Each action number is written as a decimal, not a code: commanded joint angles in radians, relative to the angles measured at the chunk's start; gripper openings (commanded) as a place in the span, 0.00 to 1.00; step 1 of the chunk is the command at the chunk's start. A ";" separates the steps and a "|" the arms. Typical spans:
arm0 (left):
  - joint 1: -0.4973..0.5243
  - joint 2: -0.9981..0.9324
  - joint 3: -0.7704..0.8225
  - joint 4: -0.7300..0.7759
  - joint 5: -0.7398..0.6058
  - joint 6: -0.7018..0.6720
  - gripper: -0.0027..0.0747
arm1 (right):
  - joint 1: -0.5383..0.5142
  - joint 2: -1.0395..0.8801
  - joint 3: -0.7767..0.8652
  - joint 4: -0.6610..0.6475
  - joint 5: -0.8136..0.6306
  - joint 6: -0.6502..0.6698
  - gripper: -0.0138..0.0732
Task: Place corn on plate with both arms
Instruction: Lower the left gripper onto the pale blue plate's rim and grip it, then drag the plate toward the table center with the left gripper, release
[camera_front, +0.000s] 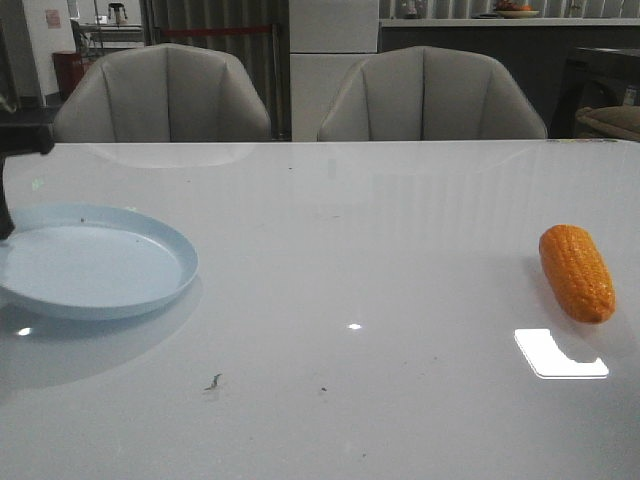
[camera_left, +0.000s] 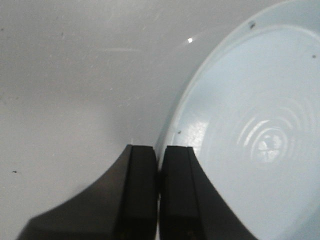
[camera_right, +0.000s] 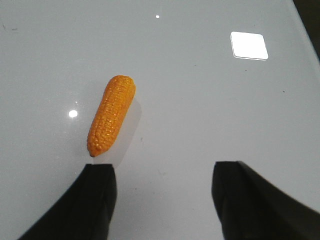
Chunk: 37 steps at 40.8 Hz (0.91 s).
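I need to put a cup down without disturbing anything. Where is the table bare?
The wide middle stretch between the plate on the left and the corn on the right is bare, as is the near edge. Tightest is the plate's left rim, where the left end effector sits.

**Room and background**

White glossy table (camera_front: 340, 300), bright light reflections near its front right corner. Two grey padded chairs (camera_front: 165, 95) (camera_front: 430, 95) behind its far edge. Dark counter (camera_front: 480, 35) and red object (camera_front: 68, 70) beyond.
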 joint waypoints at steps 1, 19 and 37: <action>-0.010 -0.049 -0.120 -0.075 0.065 -0.002 0.16 | 0.001 0.005 -0.027 -0.012 -0.058 -0.002 0.76; -0.247 -0.041 -0.305 -0.162 0.147 -0.002 0.16 | 0.001 0.005 -0.027 -0.012 -0.058 -0.002 0.76; -0.393 0.119 -0.305 -0.123 0.155 -0.009 0.16 | 0.001 0.005 -0.027 -0.012 -0.039 -0.002 0.76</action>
